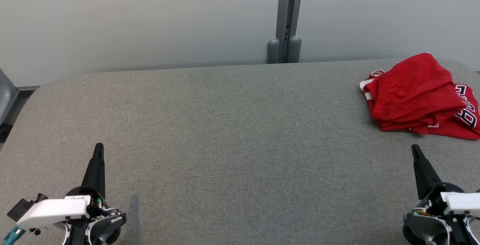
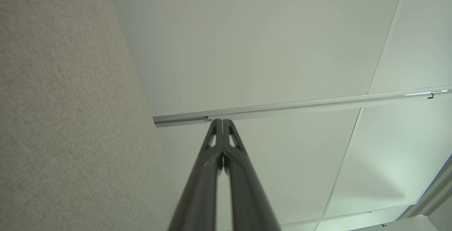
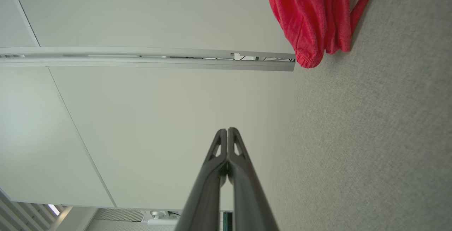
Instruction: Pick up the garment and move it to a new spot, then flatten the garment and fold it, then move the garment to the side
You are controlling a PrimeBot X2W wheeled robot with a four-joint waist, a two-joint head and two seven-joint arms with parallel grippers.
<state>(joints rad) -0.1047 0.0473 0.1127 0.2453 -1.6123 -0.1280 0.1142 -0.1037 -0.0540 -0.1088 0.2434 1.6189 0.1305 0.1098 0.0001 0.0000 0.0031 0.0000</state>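
A red garment (image 1: 420, 91) with white trim and dark lettering lies crumpled in a heap at the far right of the grey table (image 1: 225, 132). In the right wrist view the garment (image 3: 314, 15) hangs into the top of the picture. My left gripper (image 1: 99, 147) rests at the lower left above the table, shut and holding nothing; its fingers meet at the tips (image 2: 222, 120). My right gripper (image 1: 415, 148) rests at the lower right, a little in front of the garment and apart from it, shut and empty too (image 3: 227, 129).
A pale wall runs behind the table, with a grey metal post (image 1: 288, 20) at its middle. The table's corners are rounded. A wide stretch of bare grey fabric lies between the two grippers and left of the garment.
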